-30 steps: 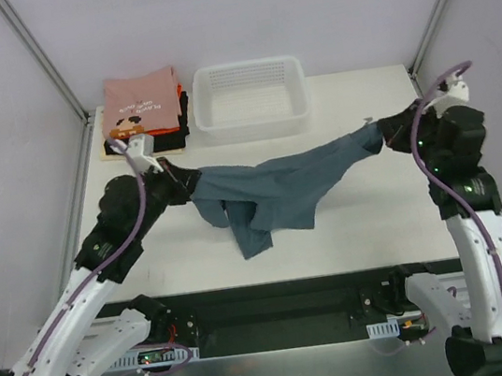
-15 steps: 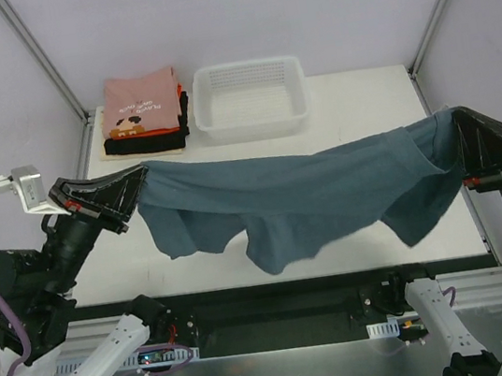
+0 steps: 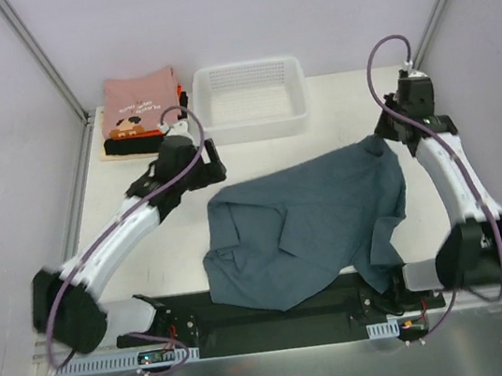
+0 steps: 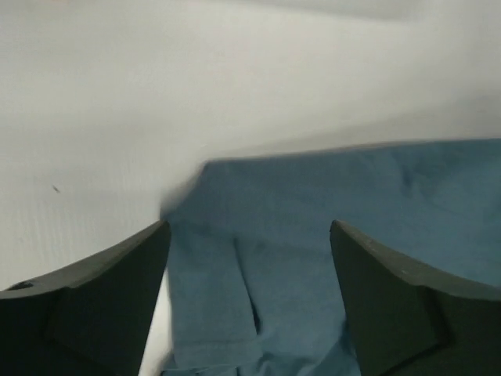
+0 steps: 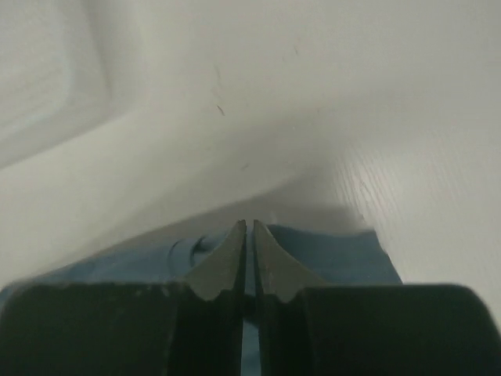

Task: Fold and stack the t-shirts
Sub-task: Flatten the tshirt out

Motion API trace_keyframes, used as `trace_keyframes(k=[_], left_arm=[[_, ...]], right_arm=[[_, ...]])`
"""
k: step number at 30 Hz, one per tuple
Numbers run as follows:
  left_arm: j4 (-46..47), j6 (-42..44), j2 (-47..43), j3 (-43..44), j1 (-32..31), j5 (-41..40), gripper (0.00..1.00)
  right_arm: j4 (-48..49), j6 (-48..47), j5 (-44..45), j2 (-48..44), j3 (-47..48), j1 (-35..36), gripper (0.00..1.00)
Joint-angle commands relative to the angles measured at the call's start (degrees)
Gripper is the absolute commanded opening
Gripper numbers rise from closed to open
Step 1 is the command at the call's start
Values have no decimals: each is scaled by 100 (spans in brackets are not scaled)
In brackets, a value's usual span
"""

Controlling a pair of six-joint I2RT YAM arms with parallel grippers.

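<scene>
A slate blue-grey t-shirt (image 3: 312,217) lies spread on the table, its near hem hanging over the front edge. My left gripper (image 3: 216,168) hovers by the shirt's far left corner. In the left wrist view it (image 4: 249,258) is open, and the cloth (image 4: 329,204) lies loose below, between the fingers. My right gripper (image 3: 382,139) sits at the shirt's far right corner. In the right wrist view it (image 5: 250,227) is shut to a hairline slit on the shirt's edge (image 5: 337,251). A stack of folded t-shirts (image 3: 140,110), pink on top, stands at the far left.
A white mesh basket (image 3: 250,98) stands at the back centre, right of the folded stack. The bare white table (image 3: 343,108) shows around the shirt's far side. Frame posts rise at both back corners.
Both arms came down from holding the shirt stretched in the air, and it now lies on the table. My left gripper opened and let go of its corner.
</scene>
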Motion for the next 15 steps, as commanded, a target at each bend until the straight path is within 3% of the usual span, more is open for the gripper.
trace_keyframes(k=[1,2,5,8,15], left_arm=[[-721,-224,1545,585,474,-188,93],[-872,-268,1896,857,518,-179,96],[-909,-251,1987,756,536,-83,99],[-918,-391,1760,344,536,102,99],[-804,-1103,758,-1072,528,699,99]], right_arm=[[-7,-83,474,1493,556,-65,20],[-175,-109,431,2045,758,-65,54],[-397,-109,360,2454,989,-21,84],[-326,-48,413,2201,612,-12,95],[95,251,-401,611,-1373,-4,99]])
